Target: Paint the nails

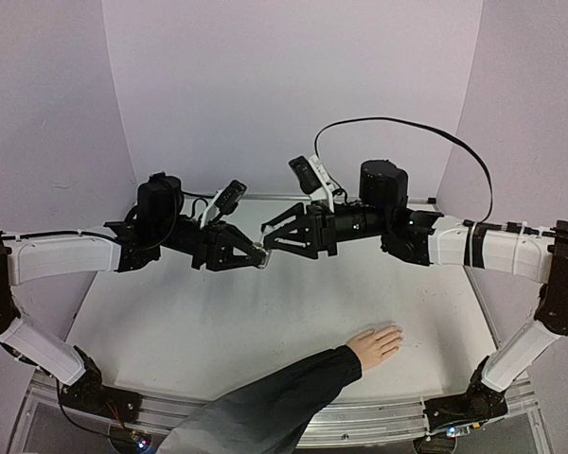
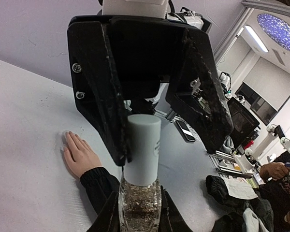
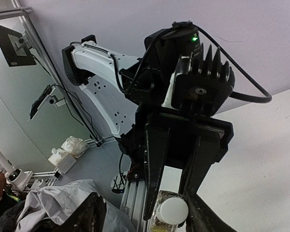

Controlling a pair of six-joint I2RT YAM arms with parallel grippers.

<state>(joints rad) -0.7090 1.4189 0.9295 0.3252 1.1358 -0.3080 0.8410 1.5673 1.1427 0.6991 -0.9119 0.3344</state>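
1. Top external view: my two pincers meet tip to tip in the air over the far middle of the counter (image 1: 170, 331). The left pincer (image 1: 247, 253) is pinching the bottle (image 2: 139, 205) by its glass body.
2. The bottle's long axis runs roughly upright. Its pale cap (image 2: 142, 145) points up, and the right pincer (image 1: 268, 236) comes at it from the side.
3. The right pincer is spread. In the left wrist view one of its fingers (image 2: 111, 106) lies against the side of the cap and the other stands clear of it. So the cap sits between the jaws but is not clamped.
4. I judge the next move to hang on that relation. The cap stands across the right pincer's line, so closing on the cap and twisting it off looks like the step in hand. With the cap on, I take it no painting can start yet.
5. The nails (image 1: 396, 333) are on the hand (image 1: 371, 345), which lies flat at the near right of the counter. Its fingers point right and a little far, and the black sleeve (image 1: 284, 392) trails to the near edge. The nails themselves are too small to make out.
6. The hand lies near and right of both pincers and well below them. The right arm is the nearer one.
7. The counter is white, flat and matt, with plain pale panels on its left, far and right sides. The wrist views show a lab past its edge, with ceiling lights, screens and heaps of cloth.
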